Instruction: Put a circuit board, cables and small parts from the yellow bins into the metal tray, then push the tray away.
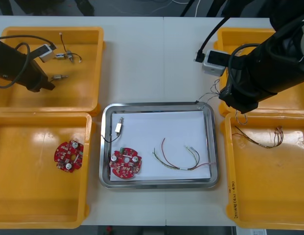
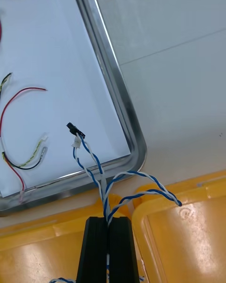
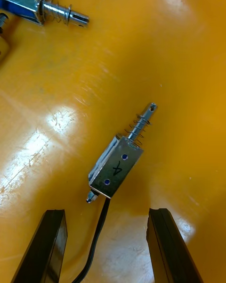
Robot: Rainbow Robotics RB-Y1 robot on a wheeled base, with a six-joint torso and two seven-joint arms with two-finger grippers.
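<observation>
Pinching the twisted blue and white cable (image 2: 94, 162) in the closed fingers of the right gripper (image 2: 107, 221), over a corner of the metal tray (image 2: 117, 99); limp and light, likely swinging, so gripping mid-length. Straddling a small metal part (image 3: 115, 165) in a yellow bin (image 3: 179, 75) with the left gripper (image 3: 107, 213) spread wide; rigid, probably slick, best gripping across the block's flat sides.

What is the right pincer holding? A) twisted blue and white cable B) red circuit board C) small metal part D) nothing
A: in the right wrist view the right pincer is shut on the twisted blue and white cable, near the metal tray corner.
</observation>
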